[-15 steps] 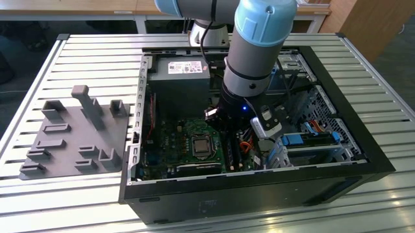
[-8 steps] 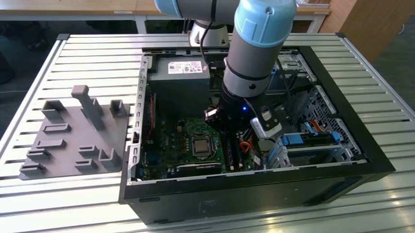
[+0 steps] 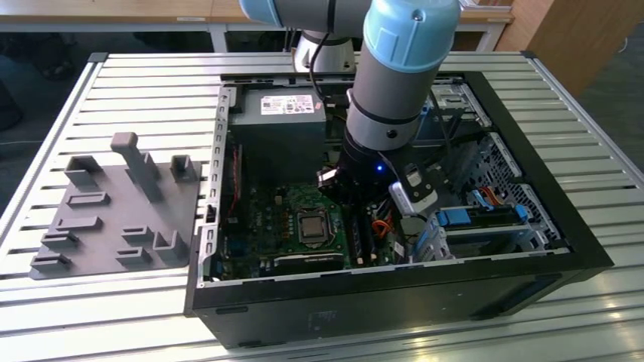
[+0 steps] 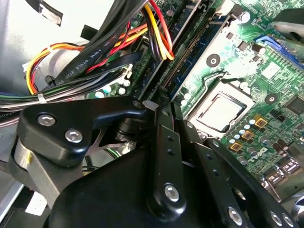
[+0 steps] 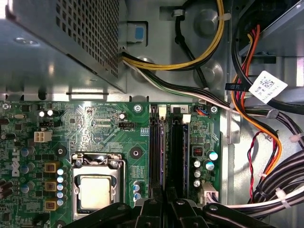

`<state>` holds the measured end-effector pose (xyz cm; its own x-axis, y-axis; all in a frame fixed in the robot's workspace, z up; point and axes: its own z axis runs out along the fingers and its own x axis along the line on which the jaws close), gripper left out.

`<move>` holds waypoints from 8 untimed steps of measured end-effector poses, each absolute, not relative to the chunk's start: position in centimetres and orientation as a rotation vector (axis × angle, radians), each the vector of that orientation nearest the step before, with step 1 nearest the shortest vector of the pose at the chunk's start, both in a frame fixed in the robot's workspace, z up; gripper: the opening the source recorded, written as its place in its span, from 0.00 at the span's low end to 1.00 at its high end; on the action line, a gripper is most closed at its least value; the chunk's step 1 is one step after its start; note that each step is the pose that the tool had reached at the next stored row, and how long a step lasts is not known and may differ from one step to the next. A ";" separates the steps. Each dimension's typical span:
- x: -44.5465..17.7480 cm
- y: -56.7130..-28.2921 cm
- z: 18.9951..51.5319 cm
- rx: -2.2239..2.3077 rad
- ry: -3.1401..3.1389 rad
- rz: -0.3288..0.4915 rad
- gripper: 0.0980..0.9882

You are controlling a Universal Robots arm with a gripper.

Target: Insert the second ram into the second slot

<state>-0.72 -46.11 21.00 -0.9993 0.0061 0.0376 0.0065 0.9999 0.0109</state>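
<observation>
My gripper [image 3: 364,202] is deep inside the open computer case [image 3: 563,256], low over the green motherboard [image 3: 271,226]. In the second wrist view its black fingers close together at the gripper tip [image 4: 154,105]. From there the second ram [image 4: 187,57], a thin blue strip with a gold-dotted edge, runs along the memory slots, so the fingers are shut on it. In the first wrist view the gripper [image 5: 166,197] sits at the near end of two parallel memory slots [image 5: 156,152] with white latches at their far ends. I cannot tell how deep the ram sits.
The processor socket [image 5: 97,187] lies beside the slots. Bundled cables [image 5: 256,118] crowd the other side, and coloured wires [image 4: 142,33] hang close to the fingers. The power supply [image 3: 282,105] sits at the case's back, with blue drive brackets [image 3: 468,219] at the exterior view's right. A grey fixture plate [image 3: 111,211] lies outside the case.
</observation>
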 end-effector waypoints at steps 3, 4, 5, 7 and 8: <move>-0.7 -46.1 20.9 -0.010 -3.104 -0.017 0.04; -0.7 -46.1 20.9 -0.010 -3.104 -0.017 0.04; -0.7 -46.1 20.8 -0.010 -3.104 -0.016 0.04; -0.7 -46.1 20.8 -0.010 -3.104 -0.016 0.04; -0.7 -46.1 20.7 -0.010 -3.104 -0.016 0.04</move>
<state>-0.72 -46.11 20.72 -0.9993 0.0061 0.0377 0.0065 0.9999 0.0100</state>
